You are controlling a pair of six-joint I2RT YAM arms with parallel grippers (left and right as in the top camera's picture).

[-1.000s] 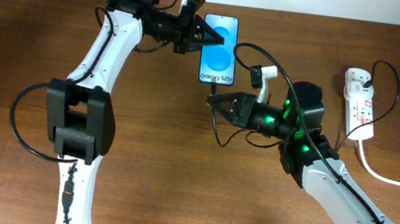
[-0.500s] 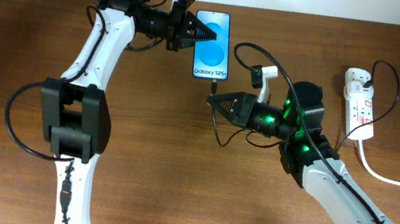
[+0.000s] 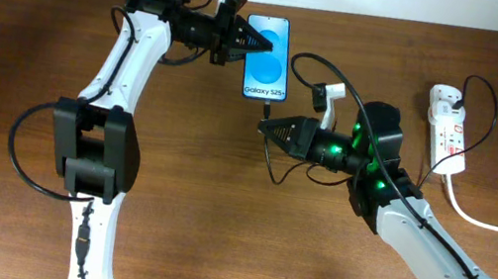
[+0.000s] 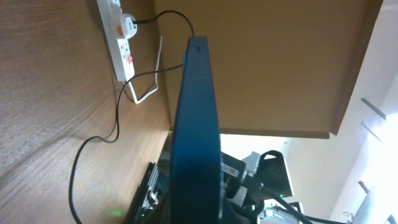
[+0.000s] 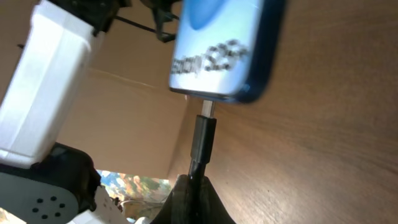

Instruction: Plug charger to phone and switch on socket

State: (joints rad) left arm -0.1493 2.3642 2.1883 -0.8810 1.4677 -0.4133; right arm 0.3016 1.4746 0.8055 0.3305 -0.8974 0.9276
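table (image 3: 217, 215): grained brown wood | phone (image 3: 269, 58): glossy screen | socket (image 3: 449, 126): white plastic | charger (image 5: 203, 137): matt black, metal tip

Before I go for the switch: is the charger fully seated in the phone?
No, bare metal on the charger shows between its black body and the phone.

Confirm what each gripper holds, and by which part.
Left gripper holds the phone by one long side edge. Right gripper pinches the charger just behind its plug, which meets the phone's bottom end.
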